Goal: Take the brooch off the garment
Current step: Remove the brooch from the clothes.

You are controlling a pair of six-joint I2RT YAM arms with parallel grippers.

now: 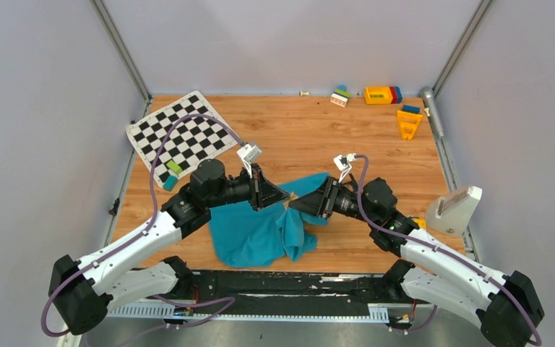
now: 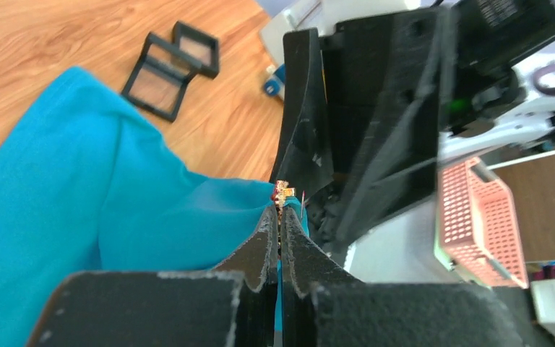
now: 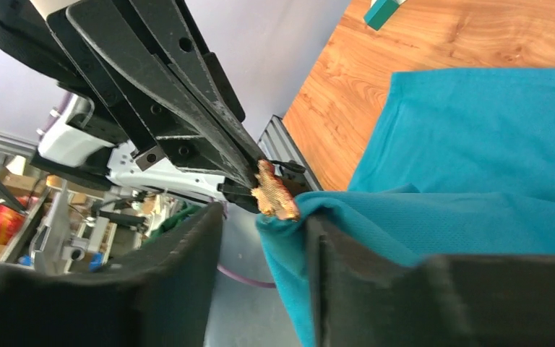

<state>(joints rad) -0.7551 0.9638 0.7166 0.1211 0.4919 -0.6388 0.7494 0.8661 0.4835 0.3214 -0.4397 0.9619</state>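
The teal-blue garment (image 1: 256, 235) lies crumpled at the table's near middle, and one fold of it is lifted between the two arms. A small gold mesh brooch (image 3: 276, 194) is pinned at the tip of that fold. My left gripper (image 2: 282, 217) is shut on the brooch (image 2: 283, 191); a sliver of teal cloth shows in the slit between its fingers. My right gripper (image 3: 264, 213) faces it, open. Its fingers stand on either side of the fold just below the brooch. One right finger (image 3: 347, 267) rests against the cloth. In the top view the two gripper tips almost meet.
A black-and-white checkered mat (image 1: 181, 134) with small green and teal blocks (image 1: 172, 173) lies at the back left. Toy bricks (image 1: 379, 95) and an orange piece (image 1: 408, 123) sit at the back right. A white object (image 1: 457, 208) stands at the right edge. Two black square boxes (image 2: 173, 69) lie beyond the garment.
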